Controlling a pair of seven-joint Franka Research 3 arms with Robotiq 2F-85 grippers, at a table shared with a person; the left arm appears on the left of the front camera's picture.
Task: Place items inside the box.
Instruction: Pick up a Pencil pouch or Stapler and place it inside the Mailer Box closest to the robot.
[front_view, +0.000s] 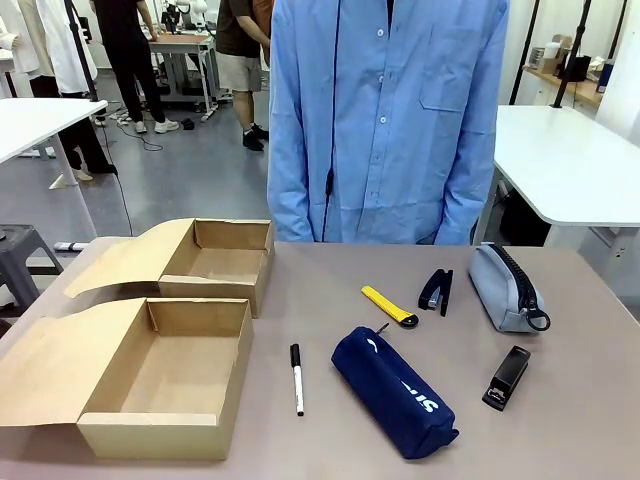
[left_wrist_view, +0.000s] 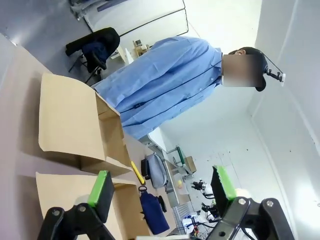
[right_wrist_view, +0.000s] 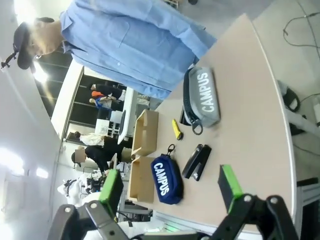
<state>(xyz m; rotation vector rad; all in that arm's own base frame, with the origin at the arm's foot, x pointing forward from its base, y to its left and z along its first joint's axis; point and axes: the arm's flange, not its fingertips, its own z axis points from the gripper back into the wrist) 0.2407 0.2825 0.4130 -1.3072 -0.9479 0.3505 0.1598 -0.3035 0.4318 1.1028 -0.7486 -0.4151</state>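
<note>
the navy pouch (front_view: 393, 392) has white capitals along its side; from your right wrist camera they read "campus". the grey pouch (front_view: 505, 287) bears the same word in white capitals, also legible from that camera. the small dark print on the marker's barrel is too small to read.

the table (front_view: 570, 440) is a matt grey-brown top. at its left you have two open brown cardboard boxes, lid flaps laid out to the left: the near box (front_view: 165, 385), the larger-looking one, and the far box (front_view: 225, 262) just behind it. both show bare cardboard inside. right of the near box lies the white marker (front_view: 296, 378), black cap toward the person, then the navy pouch, lying slantwise. beyond the pouch is the yellow cutter (front_view: 388, 305), with a black stapler (front_view: 436, 291) near it and the grey pouch farther right. a second black stapler (front_view: 507, 378) lies right of the navy pouch. a person (front_view: 385, 120) in a light blue shirt stands at the far edge. behind are white tables (front_view: 570, 160), a grey floor and other people.

your left gripper (left_wrist_view: 161, 182) stands wide apart above the table, nothing between its green pads. your right gripper (right_wrist_view: 170, 180) is likewise fully spread, gripping nothing and touching nothing.
</note>
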